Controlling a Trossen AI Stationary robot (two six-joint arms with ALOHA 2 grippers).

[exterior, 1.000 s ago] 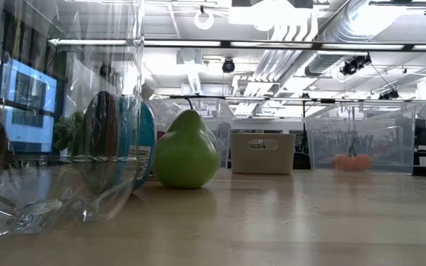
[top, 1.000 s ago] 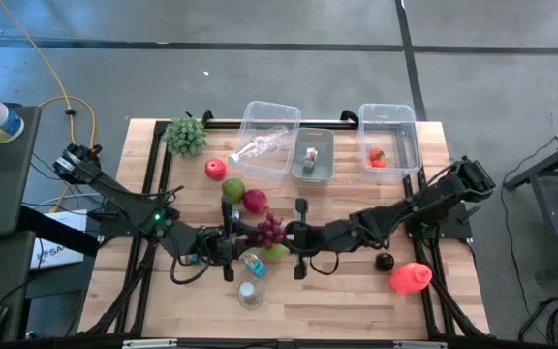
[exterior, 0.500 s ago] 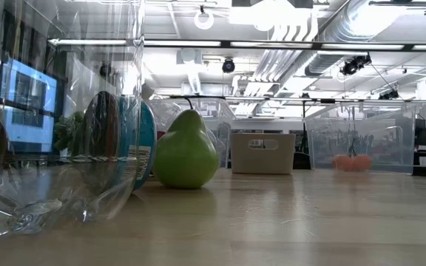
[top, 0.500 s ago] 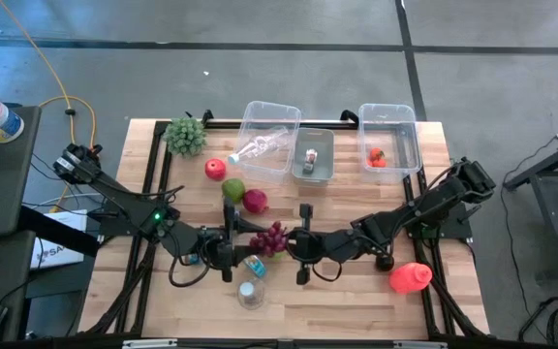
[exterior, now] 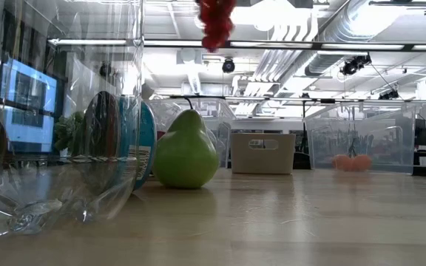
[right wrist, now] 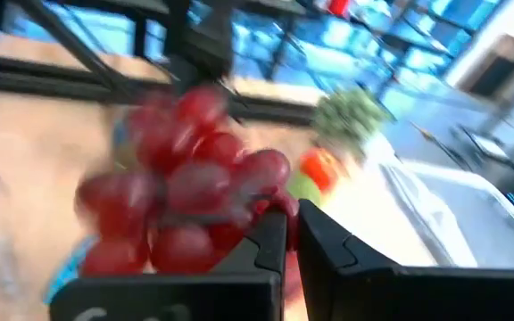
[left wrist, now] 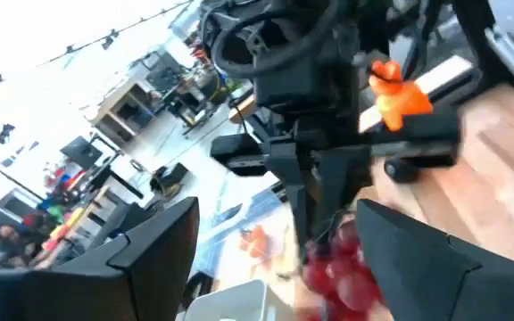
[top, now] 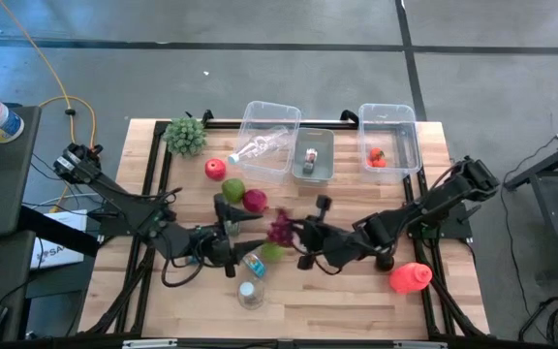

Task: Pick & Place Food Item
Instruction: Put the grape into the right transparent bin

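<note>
- right gripper [right wrist: 286, 234] pinched tight on the grape bunch [right wrist: 181, 201]; bunch hangs just ahead of and beside its fingertips, lifted off the table [top: 347, 301]
- in the high view the grape bunch [top: 281, 229] sits between the two grippers, right gripper [top: 303, 233] touching it
- left gripper [top: 229, 215] wide apart, nothing between its jaws; bunch is just in front of them, looks clear of both fingers
- low view: bunch [exterior: 216, 22] dangles at the top, well above the green pear [exterior: 186, 150]
- handling, my guess: light, soft, lumpy; berries can squash or pop off if squeezed; cluster swings
- best hold probably the stem or upper core, not single berries; gentle closure
- clear bin with the tomato [top: 377, 156] well apart from the jaws, likely drop spot, not certain
</note>
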